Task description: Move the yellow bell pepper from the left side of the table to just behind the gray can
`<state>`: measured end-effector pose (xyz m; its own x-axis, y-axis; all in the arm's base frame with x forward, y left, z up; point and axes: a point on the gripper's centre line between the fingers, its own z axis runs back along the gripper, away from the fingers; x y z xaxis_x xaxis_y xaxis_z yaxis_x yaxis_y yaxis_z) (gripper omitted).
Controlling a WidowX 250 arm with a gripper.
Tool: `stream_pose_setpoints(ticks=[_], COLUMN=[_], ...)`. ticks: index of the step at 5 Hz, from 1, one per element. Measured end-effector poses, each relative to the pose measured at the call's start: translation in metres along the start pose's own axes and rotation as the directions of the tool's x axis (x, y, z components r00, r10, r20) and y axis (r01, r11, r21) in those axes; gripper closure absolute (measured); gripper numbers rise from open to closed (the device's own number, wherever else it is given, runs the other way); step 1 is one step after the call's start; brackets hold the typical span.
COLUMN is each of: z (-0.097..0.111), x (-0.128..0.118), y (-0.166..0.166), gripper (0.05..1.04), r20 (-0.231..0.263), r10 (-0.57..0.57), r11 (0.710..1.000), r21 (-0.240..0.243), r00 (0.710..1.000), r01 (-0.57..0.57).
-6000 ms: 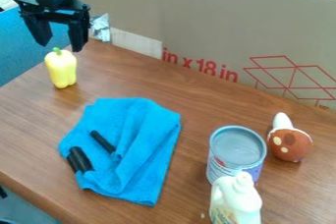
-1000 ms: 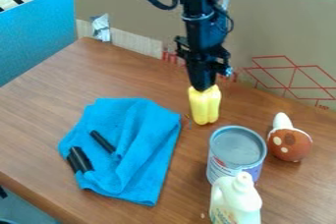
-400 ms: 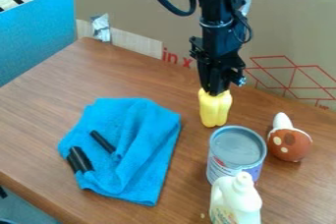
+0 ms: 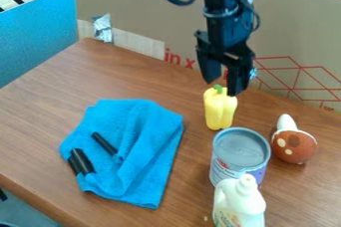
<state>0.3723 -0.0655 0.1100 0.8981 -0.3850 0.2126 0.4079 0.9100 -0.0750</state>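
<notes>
My gripper (image 4: 222, 87) hangs open just above the yellow pepper (image 4: 220, 109), its fingers spread to either side of the green stem. The pepper stands upright on the wooden table, right behind the grey-lidded can (image 4: 240, 152). In front of the can is a white bottle (image 4: 240, 202). A brown and white mushroom-like toy (image 4: 293, 143) lies to the can's right. Left of these, a blue cloth (image 4: 142, 141) is spread out, with black cylindrical pieces (image 4: 82, 161) on its left part.
A large cardboard panel (image 4: 133, 2) rises along the table's back edge, close behind the gripper. A crumpled silver piece (image 4: 102, 28) is at its left end. The wooden table (image 4: 40, 116) stretches left of the cloth to its front-left edge.
The gripper carried the pepper from the table's back left to behind the can. Since the latest earlier frame it has opened and let go, rising slightly; the pepper stays standing.
</notes>
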Motion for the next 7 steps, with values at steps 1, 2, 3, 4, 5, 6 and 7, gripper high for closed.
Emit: stream_pose_setpoints(ticks=[1,2,3,4,5,6,7], z=[0.030,0.056,0.049,0.040,0.040,0.040,0.040], x=[-0.016,-0.060,-0.110,-0.139,-0.143,-0.143,-0.142], y=[0.010,0.040,0.066,0.105,0.109,0.109,0.109], gripper=[0.074,0.079,0.081,0.081,0.081,0.081,0.081], r20=[0.070,0.120,0.085,0.045,0.045,0.045,0.044], r10=[0.047,0.207,0.409,0.466,0.477,0.477,0.477], r11=[0.998,0.964,0.882,0.871,0.866,0.866,0.867], r21=[0.026,0.143,0.218,0.148,0.145,0.145,0.144], r00=[0.996,0.971,0.909,0.883,0.878,0.878,0.878], r01=[-0.049,-0.224,-0.417,-0.468,-0.478,-0.478,-0.478])
